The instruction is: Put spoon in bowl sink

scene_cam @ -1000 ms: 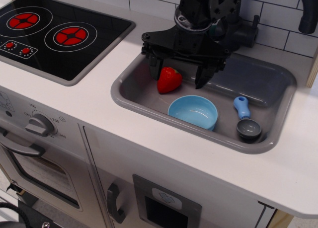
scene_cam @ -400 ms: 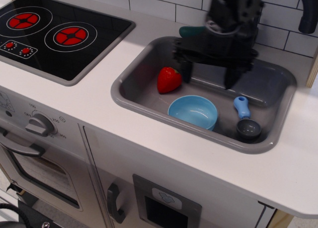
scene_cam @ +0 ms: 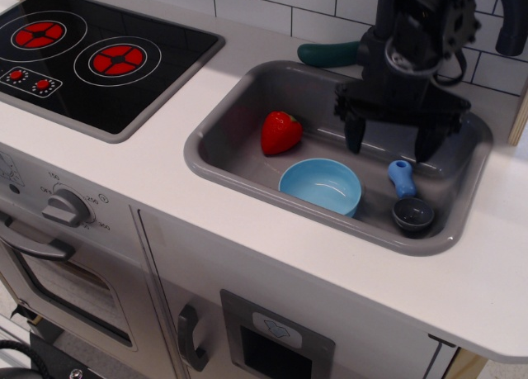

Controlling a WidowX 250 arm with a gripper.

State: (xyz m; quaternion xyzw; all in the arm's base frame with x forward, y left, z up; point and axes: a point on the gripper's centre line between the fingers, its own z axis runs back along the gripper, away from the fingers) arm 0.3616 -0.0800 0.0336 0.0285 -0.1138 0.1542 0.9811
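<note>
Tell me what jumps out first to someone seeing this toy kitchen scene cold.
The black robot hand hangs open over the right side of the grey sink, just above the spoon. The spoon lies by the right wall, its dark scoop toward the front. A red strawberry sits at the left, the light-blue bowl near the front rim. Red rings glow on the black stovetop far left.

- You see a red strawberry (scene_cam: pixel 280 132) lying on its side.
- You have a black stovetop (scene_cam: pixel 91 53) with red rings at the left.
- White tabletop (scene_cam: pixel 157 160); grey knob (scene_cam: pixel 68 207) below.
</note>
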